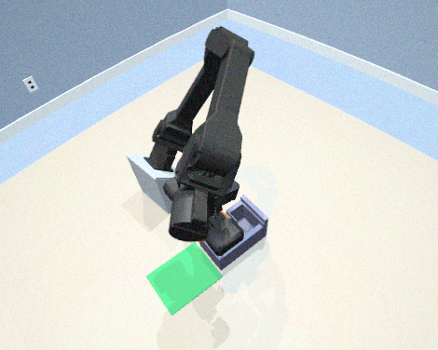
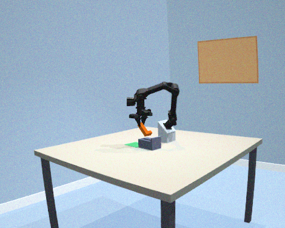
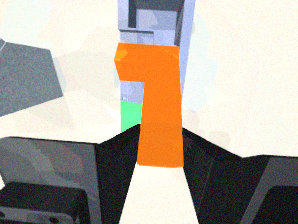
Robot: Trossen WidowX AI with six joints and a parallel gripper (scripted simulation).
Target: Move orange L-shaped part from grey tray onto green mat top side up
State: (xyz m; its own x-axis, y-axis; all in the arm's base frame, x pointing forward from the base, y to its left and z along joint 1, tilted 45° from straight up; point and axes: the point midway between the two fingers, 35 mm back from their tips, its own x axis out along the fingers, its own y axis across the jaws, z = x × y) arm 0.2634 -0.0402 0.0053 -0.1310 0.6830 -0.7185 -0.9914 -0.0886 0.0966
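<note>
The orange L-shaped part (image 2: 145, 130) (image 3: 159, 105) hangs tilted in the air, with its L-shaped end lowest. My gripper (image 2: 141, 122) (image 3: 159, 130) (image 1: 217, 229) is shut on its straight end and holds it clear above the grey tray (image 1: 258, 222) (image 2: 150, 143) (image 3: 187, 47). The tray's pocket (image 1: 239, 213) is empty. The green mat (image 1: 184, 276) (image 2: 131, 145) (image 3: 131, 115) lies flat on the table right beside the tray. In the top view the arm hides most of the part.
The arm's white wedge-shaped base block (image 1: 146, 179) (image 2: 167, 134) stands just behind the tray. An orange board (image 2: 228, 59) hangs on the far wall. The table's edge (image 2: 112, 179) is far from the tray.
</note>
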